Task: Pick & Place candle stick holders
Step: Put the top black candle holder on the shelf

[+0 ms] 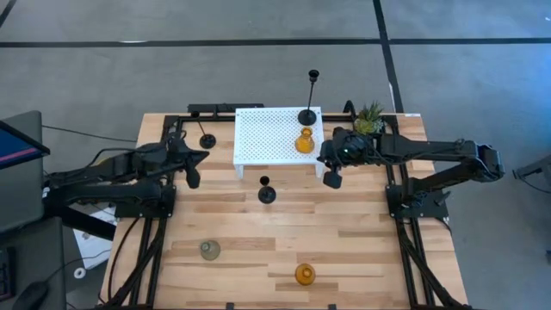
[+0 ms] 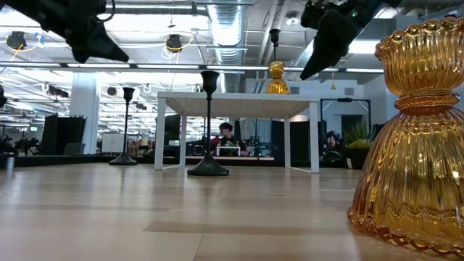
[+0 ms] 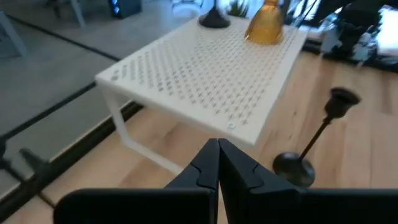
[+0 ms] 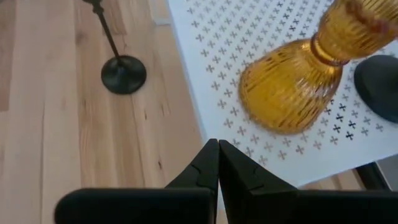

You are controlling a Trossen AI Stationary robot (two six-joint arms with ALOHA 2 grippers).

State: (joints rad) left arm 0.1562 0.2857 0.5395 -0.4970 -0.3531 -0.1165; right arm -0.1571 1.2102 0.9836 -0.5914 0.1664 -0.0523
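two holders sit on the white stand (image 1: 267,136): an amber glass holder (image 1: 305,142) and a tall black holder (image 1: 308,110) at its right end. still on the table (image 1: 362,232): a short black holder (image 1: 207,139) left of the stand, a mid black holder (image 1: 266,193) in front of it, a grey-green glass holder (image 1: 210,250) and a second amber holder (image 1: 305,275) near the front edge.

right gripper (image 1: 331,176) hangs just right of the stand, fingers pressed together, holding nothing. left gripper (image 1: 195,176) hangs just left of the stand, also closed and empty.

handling guess: glass ones are heavy, slick, breakable, best pinched at the narrow neck. black ones are light, stiff, tippy, best taken on the stem low down.

the right wrist view shows the ribbed glass close up, which the high view does not. the low view shows a plant (image 2: 358,138) and a person (image 2: 226,135) far behind.
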